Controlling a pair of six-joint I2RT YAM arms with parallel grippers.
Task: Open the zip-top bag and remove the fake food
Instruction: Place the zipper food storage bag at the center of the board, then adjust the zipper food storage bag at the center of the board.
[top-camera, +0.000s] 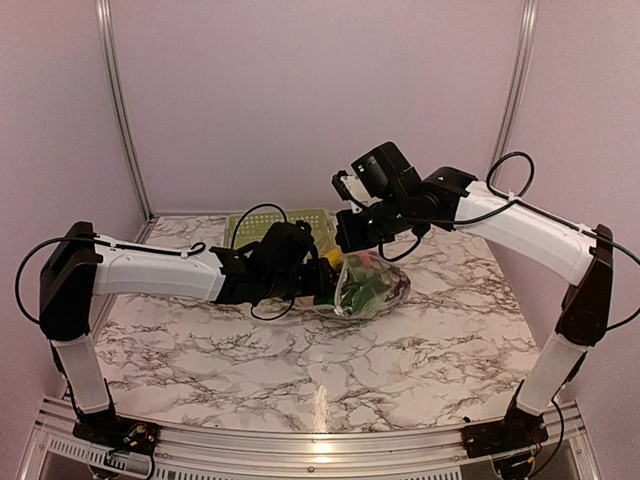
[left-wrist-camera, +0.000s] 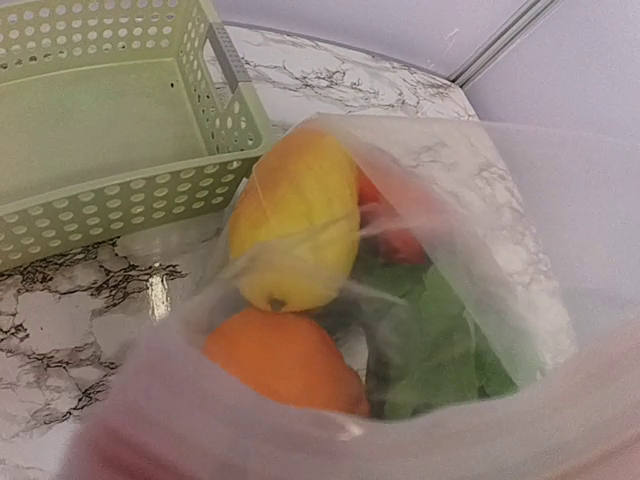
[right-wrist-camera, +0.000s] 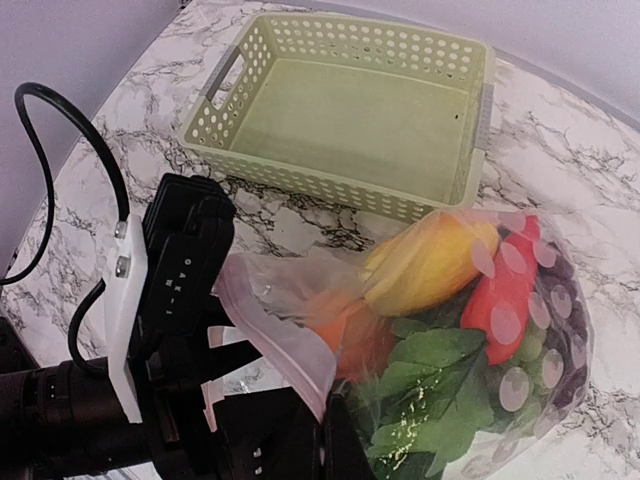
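Bag: the bag (top-camera: 375, 290) lay on the table (top-camera: 250, 360), just in front of the basket (right-wrist-camera: 340, 190), with its mouth turned toward the left arm and one lip raised.
Food: the food (left-wrist-camera: 300, 220) sat inside the bag. A yellow piece (left-wrist-camera: 295, 225) was nearest the basket and an orange piece (left-wrist-camera: 285, 360) lay just beside it at the mouth. Deeper in were green leaves (right-wrist-camera: 430, 380), a red piece (right-wrist-camera: 505, 300) and purple grapes (right-wrist-camera: 562, 340).
Left gripper: the left gripper (right-wrist-camera: 215, 370) was level with the bag's mouth. Its fingers were parted and nothing showed between them.
Right gripper: the right gripper (top-camera: 348, 238) was above the mouth with its fingers clenched. The raised lip ran down to them and seemed pinched there (the contact sat at the very bottom of the right wrist view and was hard to make out).
Basket: it was pale green and stood at the table's far side.
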